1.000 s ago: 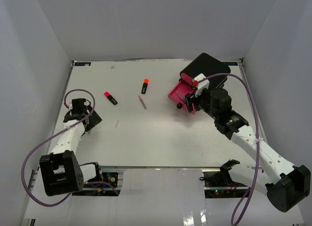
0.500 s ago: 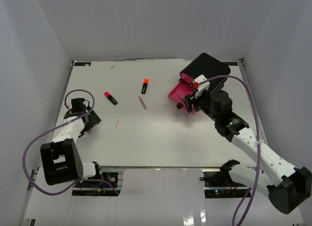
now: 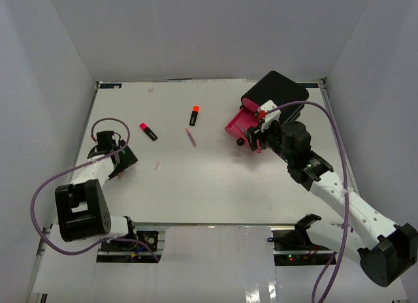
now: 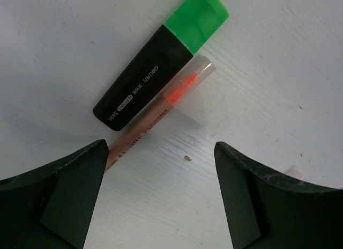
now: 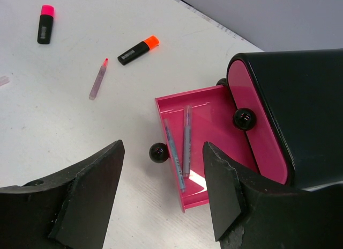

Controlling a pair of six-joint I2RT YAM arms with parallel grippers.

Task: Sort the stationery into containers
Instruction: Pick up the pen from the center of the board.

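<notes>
White arms (image 3: 353, 208), black joints (image 3: 305, 166), looping purple cables (image 3: 340, 146)

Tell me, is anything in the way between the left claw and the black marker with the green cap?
The marker lies under the open left gripper. But a thin orange pen rests against the green-capped black highlighter on the gripper's side, so a grab could catch both.

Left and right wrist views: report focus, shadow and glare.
Left wrist view: green-capped highlighter print sharp; pen throws a soft shadow; fingers dark, little detail. Right wrist view: glare patch on the open pink drawer floor.
</notes>
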